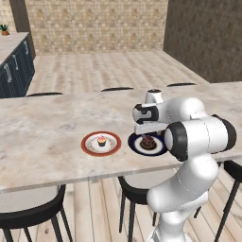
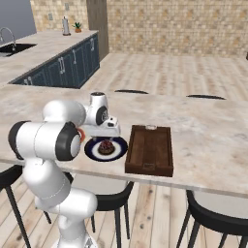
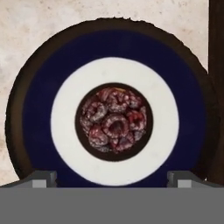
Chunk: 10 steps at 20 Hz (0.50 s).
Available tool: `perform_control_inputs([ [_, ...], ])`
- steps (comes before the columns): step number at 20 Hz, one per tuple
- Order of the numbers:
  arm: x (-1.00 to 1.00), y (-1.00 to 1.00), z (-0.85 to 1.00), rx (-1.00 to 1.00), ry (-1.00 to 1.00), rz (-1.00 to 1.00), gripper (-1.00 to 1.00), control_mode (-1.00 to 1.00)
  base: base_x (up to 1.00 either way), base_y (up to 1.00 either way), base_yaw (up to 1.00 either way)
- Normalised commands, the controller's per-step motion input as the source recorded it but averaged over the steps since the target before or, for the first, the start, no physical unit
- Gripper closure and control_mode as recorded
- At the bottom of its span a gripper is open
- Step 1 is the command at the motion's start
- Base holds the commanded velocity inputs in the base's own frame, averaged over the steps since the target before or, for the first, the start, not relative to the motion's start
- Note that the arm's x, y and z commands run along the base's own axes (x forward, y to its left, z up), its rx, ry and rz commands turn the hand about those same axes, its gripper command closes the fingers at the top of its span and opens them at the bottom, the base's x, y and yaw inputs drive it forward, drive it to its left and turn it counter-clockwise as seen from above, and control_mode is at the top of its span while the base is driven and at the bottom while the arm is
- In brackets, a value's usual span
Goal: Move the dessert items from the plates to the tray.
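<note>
Directly beneath the gripper (image 3: 112,177), jaws spread wide and empty, the chocolate cake (image 3: 114,120) sits centred on the navy-rimmed plate (image 3: 39,109). A descent off-centre could, I judge, nudge the cake or plate. The tray (image 2: 150,149) lies just beside, apparently bare, with open counter (image 2: 208,131) beyond.

From where I stand there is no writing to read anywhere: no label, brand, number or sign on anything in sight.
</note>
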Motion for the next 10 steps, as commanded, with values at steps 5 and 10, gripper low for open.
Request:
perform_control_inputs([
  [5, 0.15, 0.00, -0.19, 0.00, 0.00, 0.00, -1.00, -1.00, 0.00, 0.00, 0.00],
  [10, 0.12, 0.00, -0.18, 0.00, 0.00, 0.00, -1.00, -1.00, 0.00, 0.00, 0.00],
])
